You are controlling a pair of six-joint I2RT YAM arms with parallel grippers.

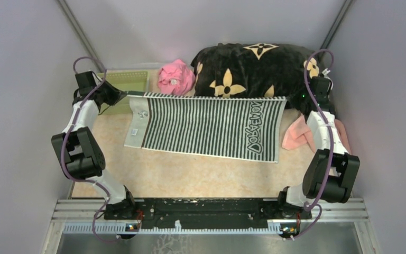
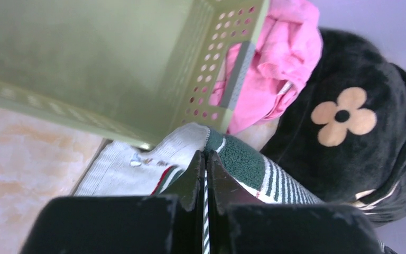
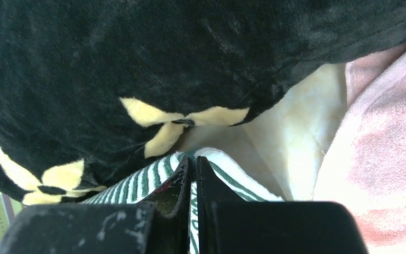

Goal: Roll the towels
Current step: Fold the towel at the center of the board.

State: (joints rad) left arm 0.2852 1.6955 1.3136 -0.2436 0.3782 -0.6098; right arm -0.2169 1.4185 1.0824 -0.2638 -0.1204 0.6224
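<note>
The dark green towel with white stripes lies spread out across the table. My left gripper is shut on its far left corner, and the left wrist view shows the striped cloth pinched between the jaws of that gripper. My right gripper is shut on the far right corner, and in the right wrist view the towel is clamped in that gripper. The pale salmon-pink towel lies crumpled at the right, beside the right arm; it also shows in the right wrist view.
A big black blanket with tan flowers is piled behind the striped towel. A bright pink cloth lies beside a pale green perforated basket at the back left. Grey walls close in on three sides.
</note>
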